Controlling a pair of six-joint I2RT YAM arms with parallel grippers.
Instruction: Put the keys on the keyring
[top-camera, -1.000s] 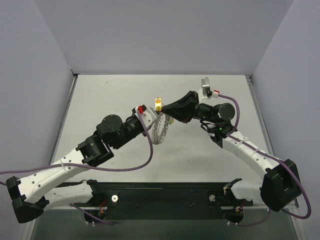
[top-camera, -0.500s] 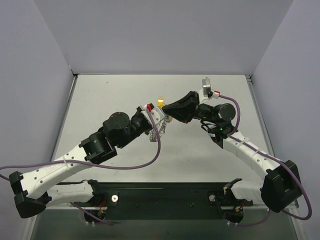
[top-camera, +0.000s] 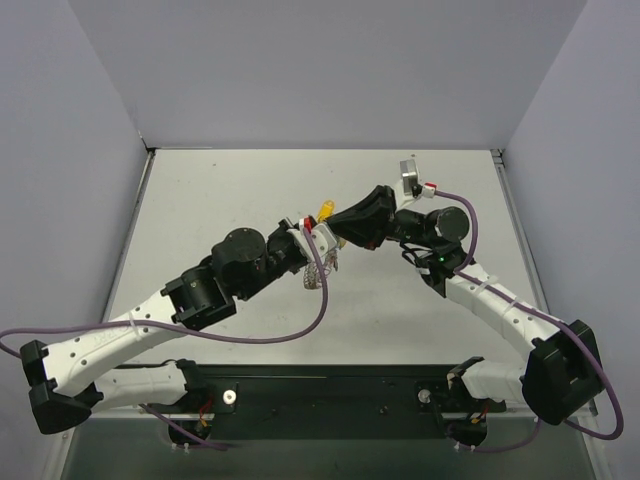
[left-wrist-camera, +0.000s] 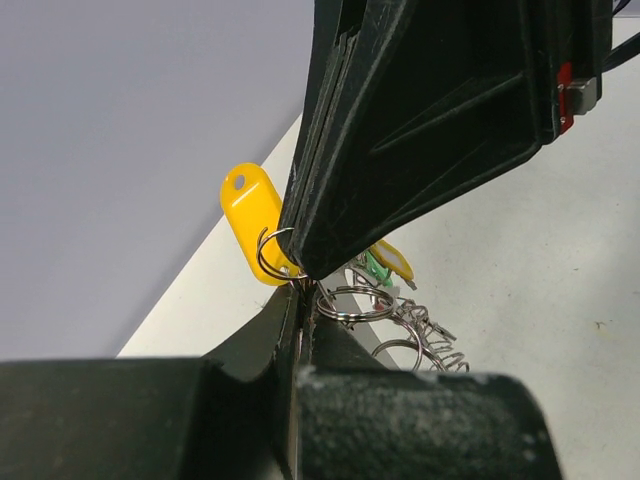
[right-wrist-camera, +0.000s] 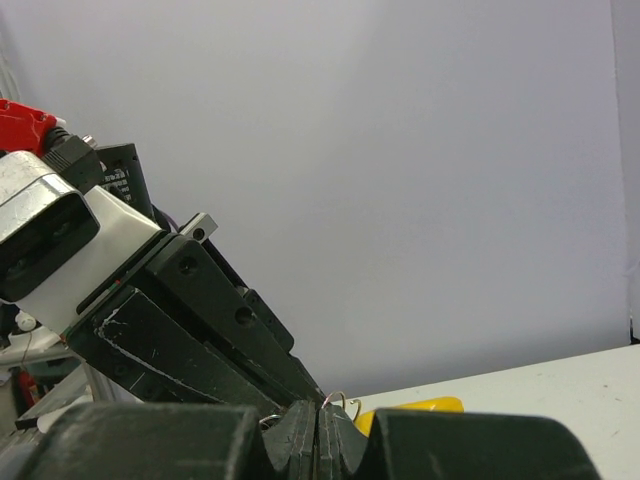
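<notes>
Both grippers meet tip to tip above the table's middle. My left gripper (top-camera: 316, 240) (left-wrist-camera: 300, 308) is shut on a thin wire of the keyring (top-camera: 318, 272) (left-wrist-camera: 428, 338), a silvery coiled loop that hangs below it. My right gripper (top-camera: 336, 226) (right-wrist-camera: 320, 418) is shut on the small split ring (left-wrist-camera: 274, 256) of a yellow key (top-camera: 325, 211) (left-wrist-camera: 250, 212) (right-wrist-camera: 412, 406). A green key (left-wrist-camera: 376, 268) and another yellow key (left-wrist-camera: 396, 260) hang by the coil, behind the right gripper's black fingers (left-wrist-camera: 430, 120). The left gripper's fingers (right-wrist-camera: 200, 320) fill the lower left of the right wrist view.
The white table (top-camera: 220, 200) is walled in by grey panels on three sides. Purple cables (top-camera: 290, 330) loop off both arms. The black base rail (top-camera: 330, 390) runs along the near edge.
My left gripper has turned a little, keeping its tips against the right gripper's. The keyring has swung with it and the yellow key has turned. The right arm barely moved.
</notes>
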